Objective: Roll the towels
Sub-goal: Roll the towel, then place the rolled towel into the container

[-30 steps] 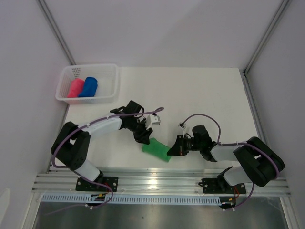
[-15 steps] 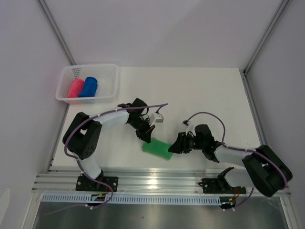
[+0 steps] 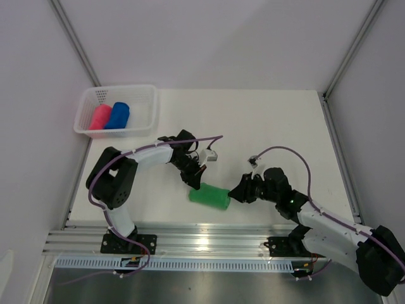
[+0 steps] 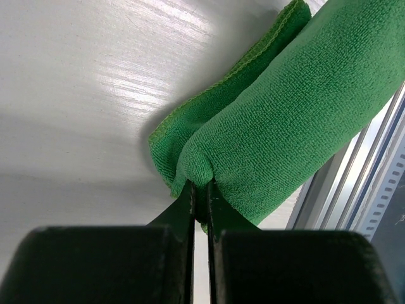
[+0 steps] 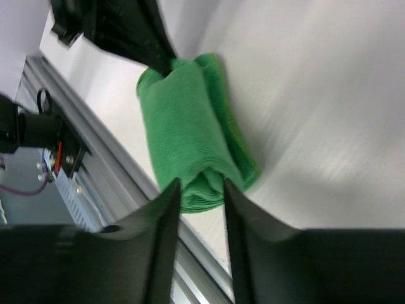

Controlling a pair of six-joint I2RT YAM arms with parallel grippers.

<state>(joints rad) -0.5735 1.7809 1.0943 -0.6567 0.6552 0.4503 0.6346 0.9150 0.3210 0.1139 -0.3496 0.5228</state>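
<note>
A bright green towel (image 3: 210, 196) lies as a short roll near the table's front edge, with a loose flap under it (image 4: 209, 107). My left gripper (image 3: 195, 185) is shut on the roll's left end, the fabric pinched between its nearly closed fingers (image 4: 200, 187). My right gripper (image 3: 237, 195) is still closing on the roll's right end (image 5: 190, 145), not yet gripping it. The pink-red towel (image 3: 100, 118) and the royal blue towel (image 3: 118, 115) lie rolled side by side in the basket.
The white mesh basket (image 3: 120, 87) stands at the table's back left corner. An aluminium rail (image 3: 209, 239) runs along the near edge, just in front of the green roll. Walls and slanted frame posts close in both sides.
The right arm has stretched out low to the right, its gripper staying at the towel's right end. The green towel has become a rounder roll. The left gripper has shifted slightly.
</note>
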